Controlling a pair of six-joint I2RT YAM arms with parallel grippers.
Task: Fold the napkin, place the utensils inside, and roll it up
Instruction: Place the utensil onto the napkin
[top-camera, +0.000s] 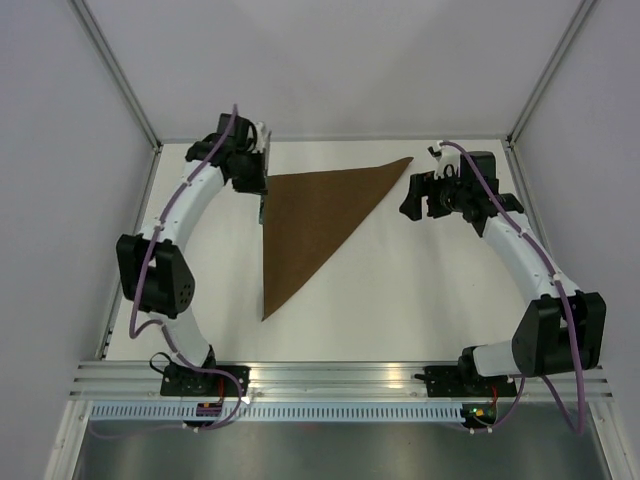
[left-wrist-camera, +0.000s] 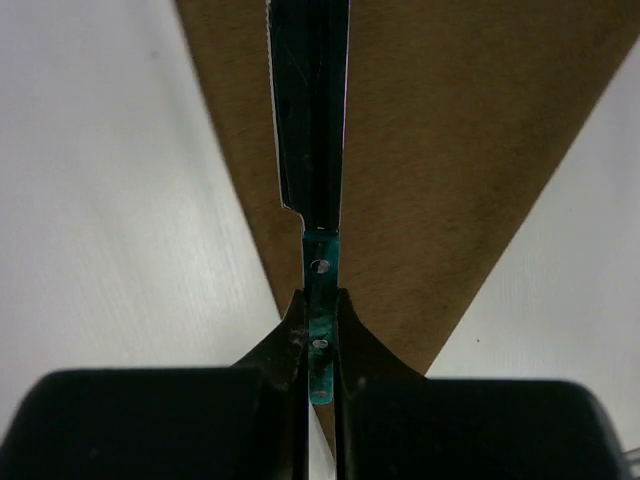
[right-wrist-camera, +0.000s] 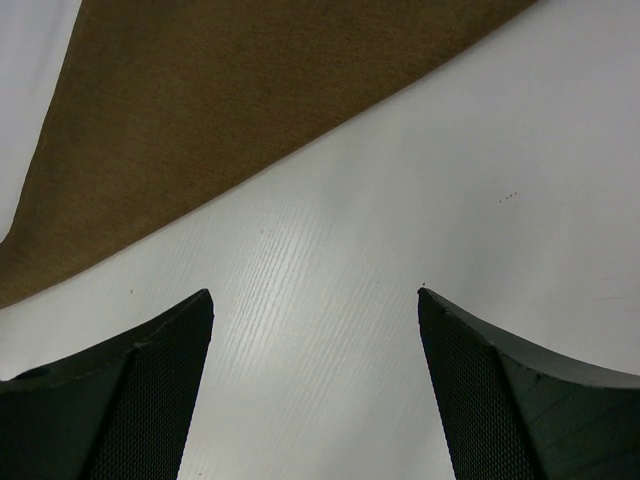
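One slim green-handled knife (left-wrist-camera: 320, 262) is clamped in the left gripper (left-wrist-camera: 320, 303) along the left edge of the folded dark brown cloth napkin (top-camera: 310, 215); the right gripper (right-wrist-camera: 312, 292) is spread. Released askew, it could be dropped off-cloth.

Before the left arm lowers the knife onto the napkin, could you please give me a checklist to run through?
1. Napkin folded into a triangle and lying flat: ok.
2. Knife clamped by its green handle in the left gripper: ok.
3. Knife positioned over the napkin, near its left edge: ok.
4. Right gripper open, over bare table, off the napkin: ok.
5. Height of the knife above the napkin: cannot tell.
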